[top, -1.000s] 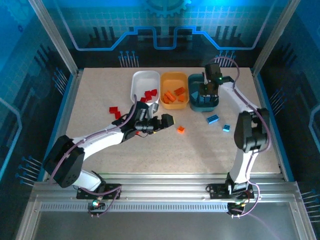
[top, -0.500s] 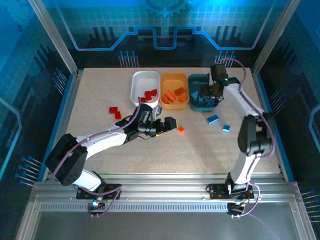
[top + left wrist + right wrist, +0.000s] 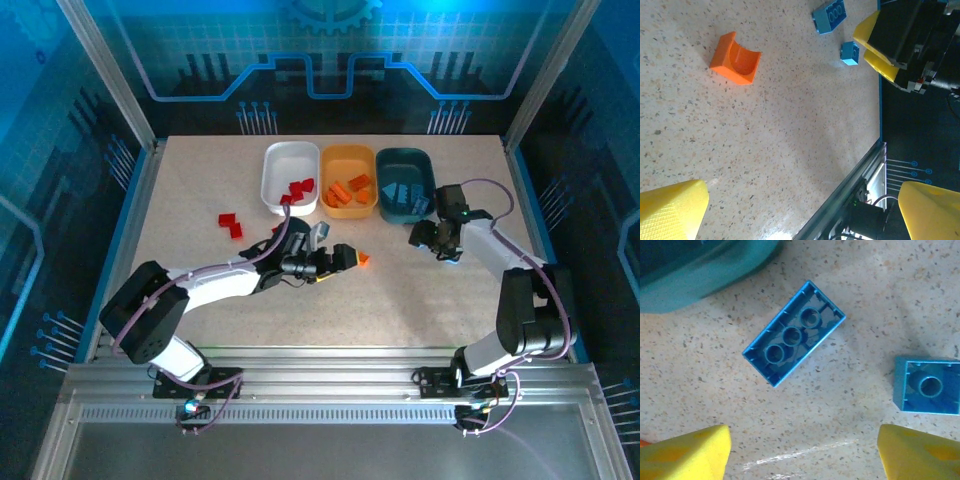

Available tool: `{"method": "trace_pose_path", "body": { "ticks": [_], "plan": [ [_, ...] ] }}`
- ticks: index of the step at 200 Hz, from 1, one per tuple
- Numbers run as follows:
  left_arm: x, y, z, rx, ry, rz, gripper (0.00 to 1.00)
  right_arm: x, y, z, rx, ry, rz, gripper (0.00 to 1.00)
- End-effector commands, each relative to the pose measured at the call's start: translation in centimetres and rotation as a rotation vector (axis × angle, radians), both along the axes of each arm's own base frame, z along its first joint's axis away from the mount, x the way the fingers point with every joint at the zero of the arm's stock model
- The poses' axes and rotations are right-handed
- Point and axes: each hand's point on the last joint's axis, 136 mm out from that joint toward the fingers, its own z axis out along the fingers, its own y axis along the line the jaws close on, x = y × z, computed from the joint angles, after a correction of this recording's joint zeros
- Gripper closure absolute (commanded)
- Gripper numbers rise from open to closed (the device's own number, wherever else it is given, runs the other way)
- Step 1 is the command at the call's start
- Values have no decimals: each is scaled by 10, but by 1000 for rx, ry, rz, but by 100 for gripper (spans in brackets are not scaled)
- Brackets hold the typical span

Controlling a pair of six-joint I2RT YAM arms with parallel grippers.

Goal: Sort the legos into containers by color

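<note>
A lone orange lego (image 3: 362, 258) (image 3: 735, 58) lies on the table just past my left gripper (image 3: 343, 258) (image 3: 800, 210), which is open and holds nothing. My right gripper (image 3: 432, 238) (image 3: 802, 452) hovers open over two blue legos, a long one (image 3: 794, 334) (image 3: 830, 14) lying studs down and a small one (image 3: 926, 386) (image 3: 850, 52). Neither brick is between its fingers. At the back stand the white tub (image 3: 272, 170) with red legos (image 3: 298, 188), the orange tub (image 3: 335, 160) with orange legos (image 3: 350, 188), and the teal tub (image 3: 412, 160) (image 3: 705, 265) with blue legos (image 3: 400, 192).
Two red legos (image 3: 230, 222) lie on the table to the left of the white tub. The table's raised blue rim (image 3: 879, 115) and the metal frame run close to the right of the blue bricks.
My right gripper has come away from above the teal tub, moved toward the near side to the blue bricks on the table, and opened. My left gripper has crept right toward the orange brick.
</note>
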Motion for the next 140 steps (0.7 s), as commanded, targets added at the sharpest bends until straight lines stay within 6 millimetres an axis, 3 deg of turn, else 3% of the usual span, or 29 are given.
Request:
{"method": "trace_pose_path", "body": {
  "ticks": [1, 52, 86, 140],
  "plan": [
    [-6, -5, 6, -31, -16, -23, 1, 16, 11, 3, 93, -57, -59, 18],
    [-13, 4, 3, -16, -23, -11, 1, 29, -2, -27, 9, -10, -140, 16],
    [-16, 10, 2, -1, -29, -3, 1, 46, 7, -31, 32, -33, -112, 19],
    [-18, 12, -3, 4, -24, 2, 1, 44, 1, -43, 5, -12, -147, 20]
  ]
}}
